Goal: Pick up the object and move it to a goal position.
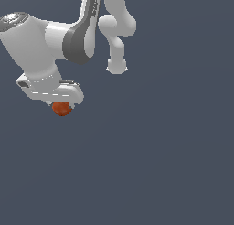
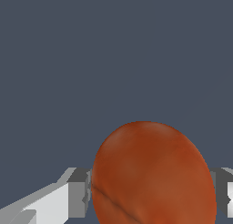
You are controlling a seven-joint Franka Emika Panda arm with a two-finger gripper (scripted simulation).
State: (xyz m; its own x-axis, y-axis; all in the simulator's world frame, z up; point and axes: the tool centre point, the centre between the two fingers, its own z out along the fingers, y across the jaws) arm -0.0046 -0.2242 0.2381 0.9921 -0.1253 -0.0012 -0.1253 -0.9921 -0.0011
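Note:
The object [image 1: 61, 109] is a small orange-red ball with a mottled surface, peeking out just below the white hand of the arm at the exterior view's left. In the wrist view the ball [image 2: 152, 175] fills the space between the two grey-and-white fingers [image 2: 75, 191], which press against its sides. My gripper [image 2: 152, 191] is shut on it. In the exterior view the fingers themselves show only as small grey bits beside the ball, below the hand.
The white arm [image 1: 45, 45] with its dark grey joint band [image 1: 77, 43] reaches across the upper part of the exterior view. Its base column [image 1: 117, 32] stands further back. All around is a plain dark grey-blue ground.

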